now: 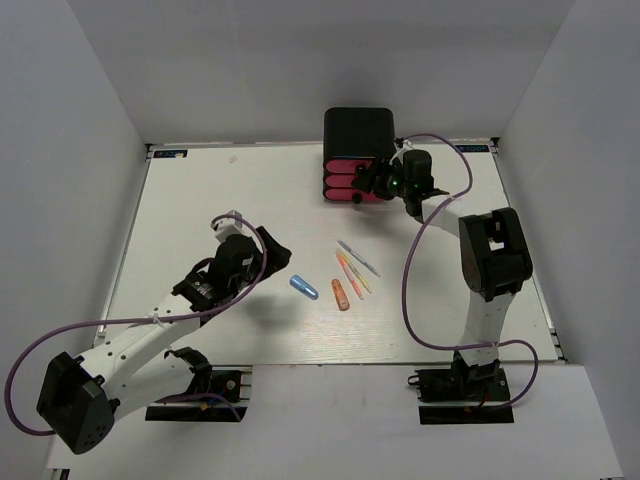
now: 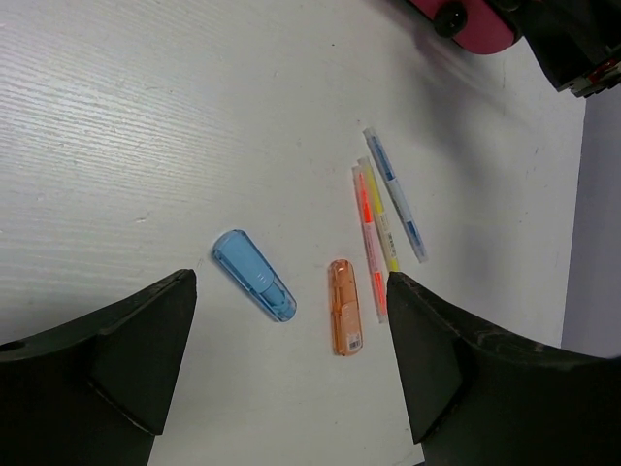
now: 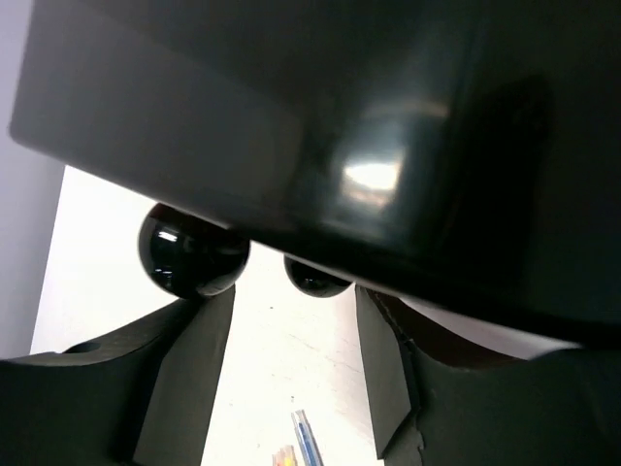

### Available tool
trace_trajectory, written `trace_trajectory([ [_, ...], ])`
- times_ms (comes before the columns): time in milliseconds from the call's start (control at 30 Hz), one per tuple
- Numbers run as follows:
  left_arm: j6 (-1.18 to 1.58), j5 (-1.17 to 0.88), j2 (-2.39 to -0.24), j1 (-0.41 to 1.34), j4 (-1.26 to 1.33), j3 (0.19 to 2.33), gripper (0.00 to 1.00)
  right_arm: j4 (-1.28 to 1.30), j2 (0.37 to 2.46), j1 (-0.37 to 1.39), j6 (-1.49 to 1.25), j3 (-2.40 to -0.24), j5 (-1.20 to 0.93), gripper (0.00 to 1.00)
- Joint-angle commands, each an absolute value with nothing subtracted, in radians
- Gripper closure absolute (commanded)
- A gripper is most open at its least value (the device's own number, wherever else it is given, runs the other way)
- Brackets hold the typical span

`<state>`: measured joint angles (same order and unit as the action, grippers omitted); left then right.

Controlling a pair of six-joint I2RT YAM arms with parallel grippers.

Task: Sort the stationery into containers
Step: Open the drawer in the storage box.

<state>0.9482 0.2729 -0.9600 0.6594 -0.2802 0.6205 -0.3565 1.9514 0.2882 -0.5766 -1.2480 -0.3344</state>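
L fingers (image 2: 136, 354): spread wide, nothing held, above surface (image 2: 116, 126). Framed betw. them: blue marker (image 2: 254, 276) and orange marker (image 2: 343, 307), near each other, not touching. Small dark print on orange one, too small to read. Just beyond: pink pen (image 2: 368, 238) and yellow pen (image 2: 380, 218) side by side, grey-blue pen (image 2: 395, 194) alongside. R fingers (image 3: 184, 379): apart, gripping nothing, at front of black cabinet (image 1: 358, 128), just below two black knobs (image 3: 192, 250) of pink drawers (image 1: 345, 185).

The stationery (image 1: 342, 293) lies on the table (image 1: 220, 190), before the cabinet (image 1: 358, 130) at the back.
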Motion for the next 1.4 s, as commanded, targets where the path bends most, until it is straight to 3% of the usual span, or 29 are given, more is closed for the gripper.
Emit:
trace_trajectory([
  [0, 0.959, 0.284, -0.936, 0.663, -0.299, 0.615, 0.11, -0.370, 1.968, 0.298, -0.612, -1.292, -0.265, 0.42],
  [433, 0.977, 0.265, -0.927, 0.663, -0.319, 0.606, 0.11, -0.406, 2.003, 0.327, -0.618, -1.285, -0.184, 0.48],
  [667, 1.005, 0.247, -0.927, 0.663, -0.319, 0.597, 0.11, -0.465, 2.011, 0.334, -0.633, -1.267, -0.150, 0.70],
  [967, 1.023, 0.247, -0.927, 0.663, -0.319, 0.597, 0.11, -0.522, 1.959, 0.328, -0.655, -1.212, -0.126, 0.51],
  [1267, 1.023, 0.238, -0.936, 0.663, -0.319, 0.597, 0.11, -0.520, 1.977, 0.331, -0.678, -1.250, -0.087, 0.51],
  [1367, 1.023, 0.238, -0.936, 0.663, -0.319, 0.597, 0.11, -0.514, 1.987, 0.330, -0.687, -1.262, -0.078, 0.57],
])
